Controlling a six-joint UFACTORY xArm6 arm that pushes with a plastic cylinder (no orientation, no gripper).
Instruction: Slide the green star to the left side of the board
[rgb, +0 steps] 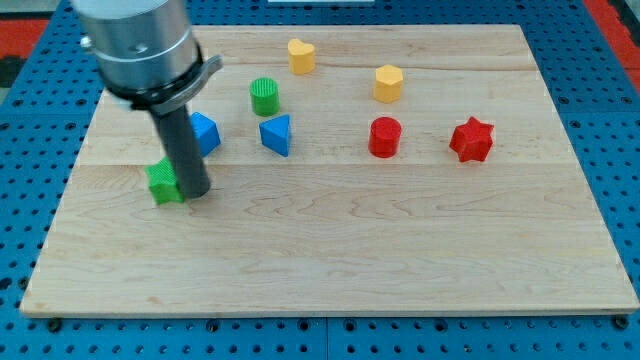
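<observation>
The green star (163, 183) lies near the left side of the wooden board (330, 260), about halfway down. My tip (195, 192) rests on the board right against the star's right side. The rod hides part of the star's right edge. The arm's grey body (140, 45) fills the view's top left.
A blue block (205, 133) sits just behind the rod, partly hidden. A blue triangular block (277, 135) and a green cylinder (264, 96) lie to the right. A yellow heart (301, 56), a yellow hexagonal block (388, 83), a red cylinder (384, 137) and a red star (472, 140) lie further right.
</observation>
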